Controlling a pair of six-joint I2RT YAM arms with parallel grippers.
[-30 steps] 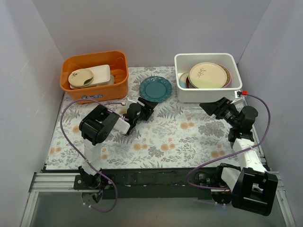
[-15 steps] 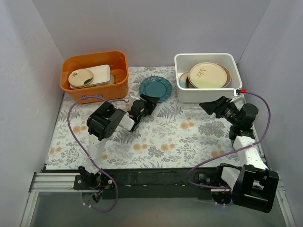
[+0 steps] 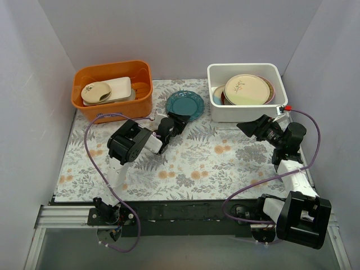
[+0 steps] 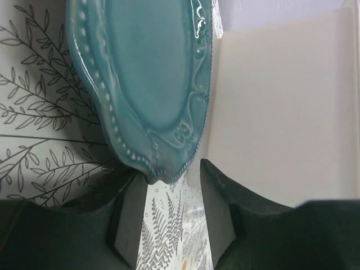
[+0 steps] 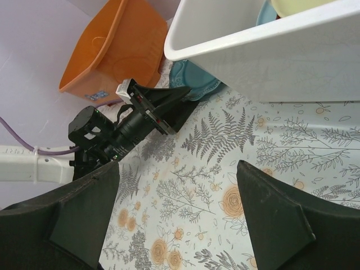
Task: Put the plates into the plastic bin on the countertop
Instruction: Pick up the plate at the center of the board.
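Grasp of teal plate point(image 4: 152, 84) in hand: left gripper point(image 4: 169, 174) open, empty, rim just between its jaws; next, pinching rim and lifting toward plastic bin point(image 3: 247, 111) at its right.

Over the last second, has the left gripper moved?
Yes. The left gripper has advanced toward the teal scalloped plate, which has stayed put beside the white bin; its open jaws now straddle the plate's near rim.
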